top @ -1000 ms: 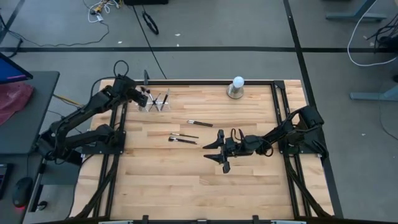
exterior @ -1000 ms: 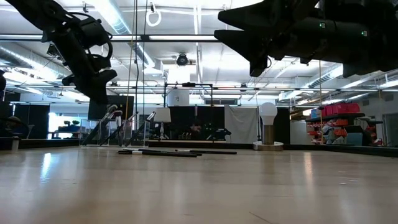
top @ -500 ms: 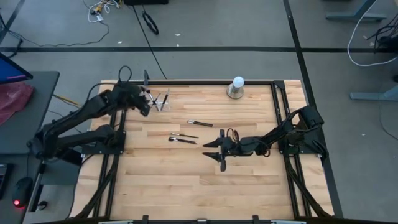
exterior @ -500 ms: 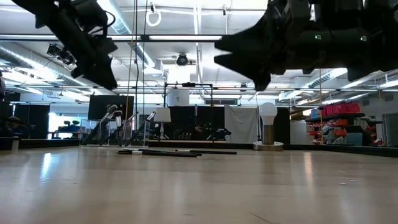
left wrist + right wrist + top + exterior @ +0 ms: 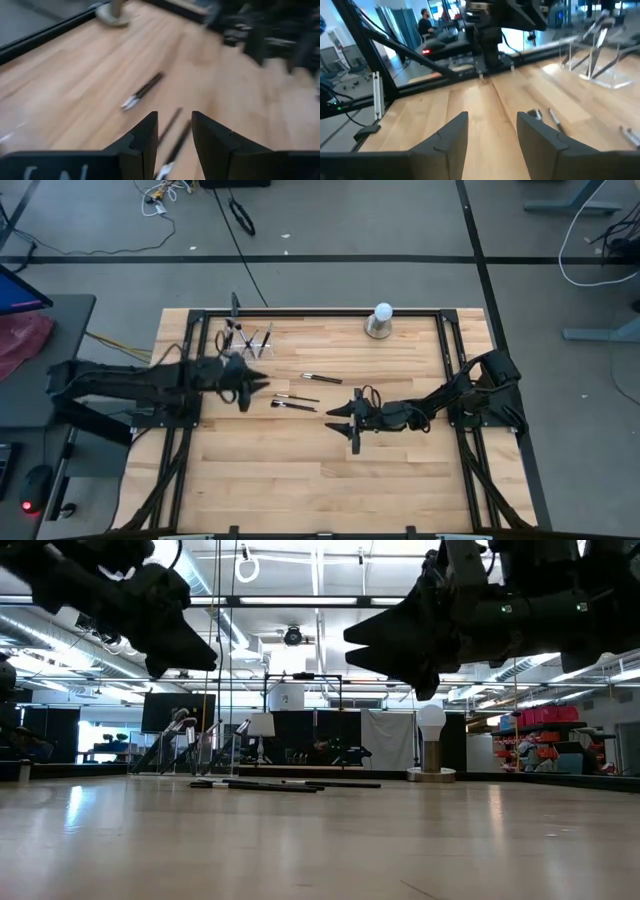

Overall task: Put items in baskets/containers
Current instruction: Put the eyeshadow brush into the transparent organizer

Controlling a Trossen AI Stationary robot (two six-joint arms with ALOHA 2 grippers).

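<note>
Hovering over the desk with its fingers spread and empty, the left end effector sits just beside the pair of brushes lying loose near the middle, with a third brush close by. The clear holder, already carrying several brushes, stands near the far edge. To grasp well, it should probably straddle one handle crosswise and descend squarely, while the right end effector, also spread, waits near the centre.

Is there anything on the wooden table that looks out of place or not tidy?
Three thin black-handled makeup brushes lie loose on the bare wooden table, outside the clear plastic holder, where other brushes stand. Both end effectors, left and right, are open and empty. Nothing looks spilled or damaged.
</note>
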